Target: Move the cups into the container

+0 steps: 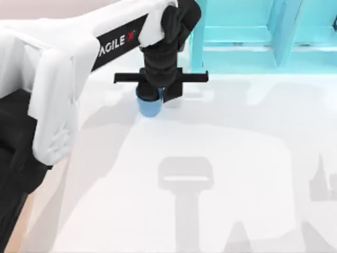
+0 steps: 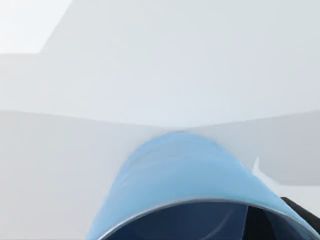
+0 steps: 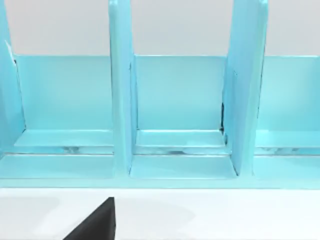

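A: What's the left hand (image 1: 158, 95) doing?

B: It points straight down just in front of the turquoise cabinet (image 1: 263, 31), with the blue cup (image 1: 149, 106) under it. From the left wrist, the cup's wall and open mouth sit right against the camera with a dark finger (image 2: 300, 215) at its side, so I judge the fingers are closed around it. Whether it's lifted off the white tabletop (image 1: 221, 137) I can't tell.

A: So which step?

B: Carrying the first cup, I'd say. The next move calls for a lift and a swing away from the cabinet toward the container, keeping the cup upright.

A: And the right hand?

B: A black edge of it (image 3: 95, 222) shows in its wrist view, facing the cabinet's compartments. How far open it is I cannot tell.

A: Materials?

B: The cup is smooth, plain, tapered and handleless, thin at the rim. The cabinet is glossy, flat-panelled, with upright dividers. The tabletop is matte.
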`<state>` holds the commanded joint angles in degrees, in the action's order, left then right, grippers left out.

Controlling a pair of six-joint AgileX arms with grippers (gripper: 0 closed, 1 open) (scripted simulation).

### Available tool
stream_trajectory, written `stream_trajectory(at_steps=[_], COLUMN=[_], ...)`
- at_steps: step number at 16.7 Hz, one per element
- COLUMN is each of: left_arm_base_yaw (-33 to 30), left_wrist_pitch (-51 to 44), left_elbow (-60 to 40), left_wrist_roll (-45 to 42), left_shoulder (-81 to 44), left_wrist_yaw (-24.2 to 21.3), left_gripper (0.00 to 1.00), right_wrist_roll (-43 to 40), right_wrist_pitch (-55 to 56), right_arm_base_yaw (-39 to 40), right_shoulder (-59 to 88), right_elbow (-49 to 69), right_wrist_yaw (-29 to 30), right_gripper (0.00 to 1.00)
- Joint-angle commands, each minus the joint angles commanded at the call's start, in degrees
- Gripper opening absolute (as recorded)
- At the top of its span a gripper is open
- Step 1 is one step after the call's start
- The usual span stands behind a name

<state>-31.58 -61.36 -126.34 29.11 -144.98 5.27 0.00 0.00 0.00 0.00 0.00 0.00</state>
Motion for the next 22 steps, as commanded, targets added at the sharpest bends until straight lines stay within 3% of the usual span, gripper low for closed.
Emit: stream_trajectory(at_steps=[6,15,22], left_arm_base_yaw=[-0.07,10.01,11.11], left_wrist_pitch=[-0.18,-10.79,-11.27], left_elbow=[0.21,1.58,2.38], left_wrist_roll=[-0.25,-10.12,-11.50], left_shoulder=[0.38,13.06,14.45], left_wrist_yaw=[0.06,-1.59,-1.54], left_gripper=[0.00,0.00,0.00], right_wrist_roll=[0.00,0.00,0.00], right_wrist_pitch=[0.00,0.00,0.00], right_arm_base_yaw=[0.00,0.00,0.00], right_shoulder=[0.00,0.00,0.00], right_elbow=[0.00,0.00,0.00], right_wrist_yaw=[0.00,0.00,0.00], right_gripper=[1.00,1.00,1.00])
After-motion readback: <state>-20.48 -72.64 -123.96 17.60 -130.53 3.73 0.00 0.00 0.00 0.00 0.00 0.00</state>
